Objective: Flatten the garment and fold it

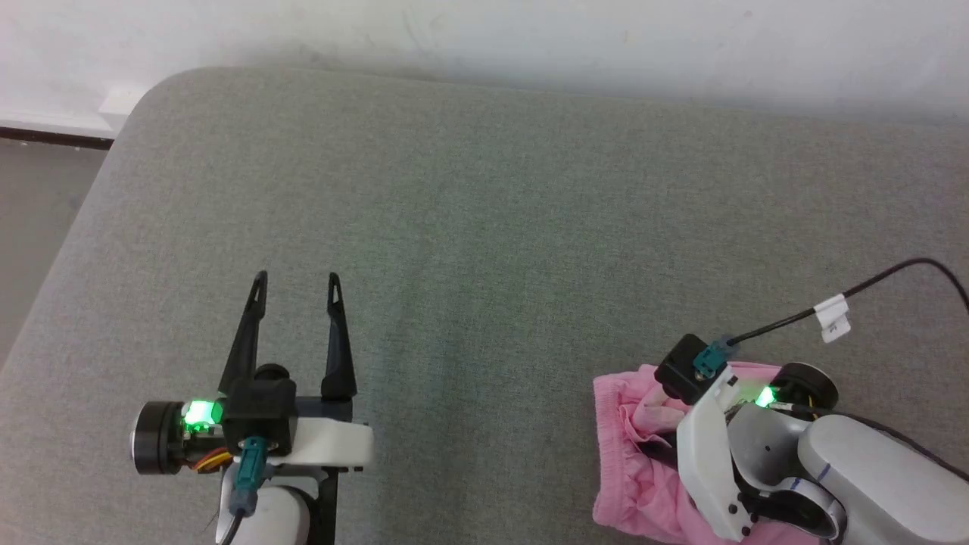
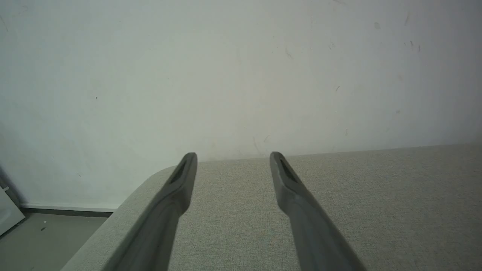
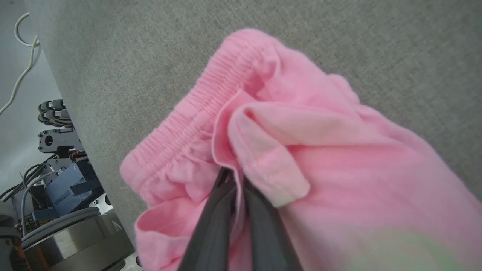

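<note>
On my far left a strip of floor (image 1: pixel 38 227) shows past the rounded corner of the grey upholstered surface (image 1: pixel 484 227), which runs back to a pale wall (image 1: pixel 484 30). My left pincer (image 1: pixel 297 278) sits at the lower left over bare grey cloth, its two dark fingers spread wide with nothing between them; in the left wrist view the same pincer (image 2: pixel 233 156) points toward the wall above the surface's far edge. The middle of the surface is bare. Toward the lower right lies the garment (image 1: pixel 632 462), a crumpled pink heap near the front edge, with my right arm (image 1: pixel 711 454) bent down over it and partly covering it. A black cable (image 1: pixel 893 274) with a white tag (image 1: pixel 833 318) arcs off that wrist. In the right wrist view my right pincer (image 3: pixel 235 180) is pressed together on a fold of the garment (image 3: pixel 357 180), just below the gathered waistband (image 3: pixel 196 109) and beside a turned-over hem (image 3: pixel 275 173); the rest bunches loosely around the fingers.
</note>
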